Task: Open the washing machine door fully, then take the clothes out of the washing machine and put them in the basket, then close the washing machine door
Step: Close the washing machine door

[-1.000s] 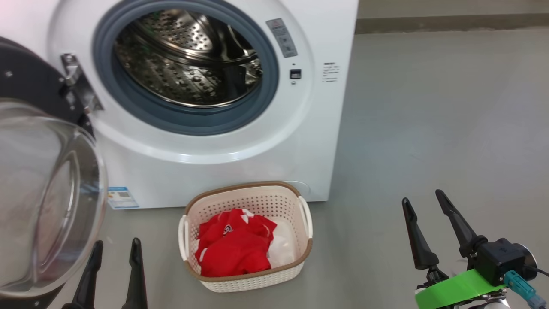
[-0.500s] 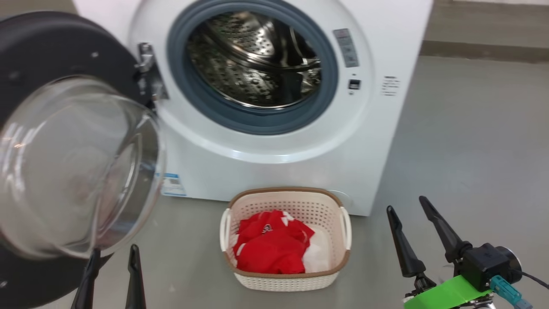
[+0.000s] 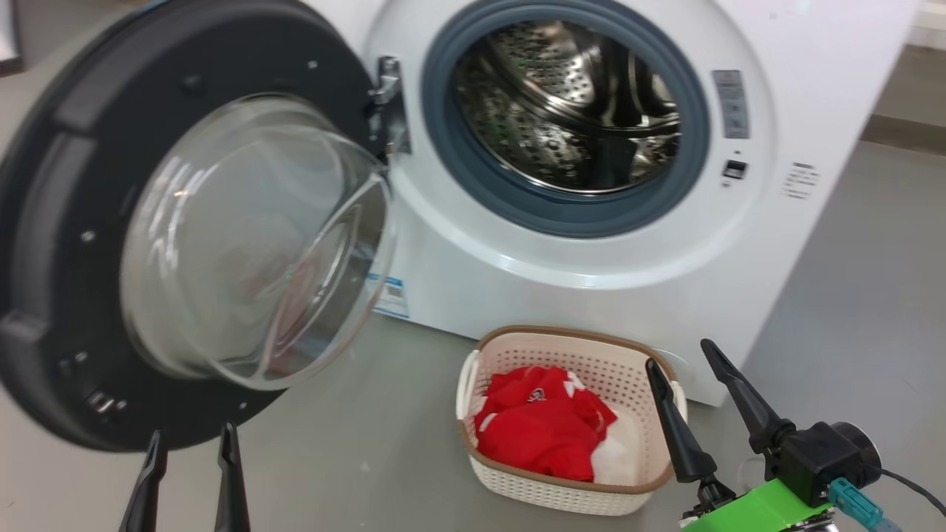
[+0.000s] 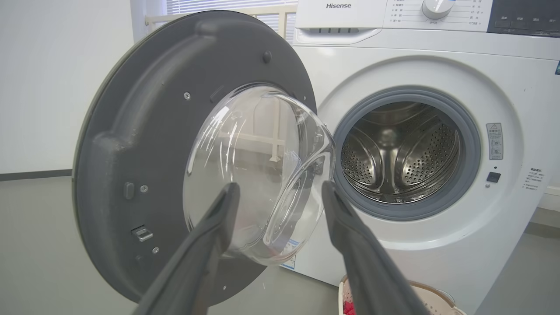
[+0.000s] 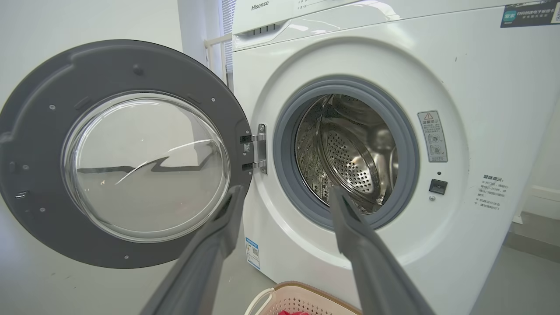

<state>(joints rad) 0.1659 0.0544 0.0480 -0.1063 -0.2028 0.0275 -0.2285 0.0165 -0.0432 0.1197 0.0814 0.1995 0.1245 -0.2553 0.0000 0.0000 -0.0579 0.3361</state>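
The washing machine door (image 3: 66, 185) stands swung wide open to the left, its clear glass bowl (image 3: 259, 244) bulging toward me. The white washing machine (image 3: 591, 258) shows a bare steel drum (image 3: 569, 111). On the floor in front sits the basket (image 3: 547, 495) with the red clothes (image 3: 539, 428) inside. My left gripper (image 3: 190, 436) is open below the door's lower edge, holding nothing. My right gripper (image 3: 678, 353) is open beside the basket's right rim, holding nothing. In the left wrist view the open left gripper (image 4: 280, 186) points at the door (image 4: 144, 153).
Grey floor (image 3: 872, 295) spreads to the right of the machine. A white wall (image 4: 52, 87) stands behind the open door. The right wrist view has the open right gripper (image 5: 286, 190) facing the hinge side of the drum (image 5: 350, 153), with the basket rim (image 5: 302, 297) below.
The head camera has swung left, so the door, machine and basket sit further right in the picture. More of the door shows. Both grippers stay open.
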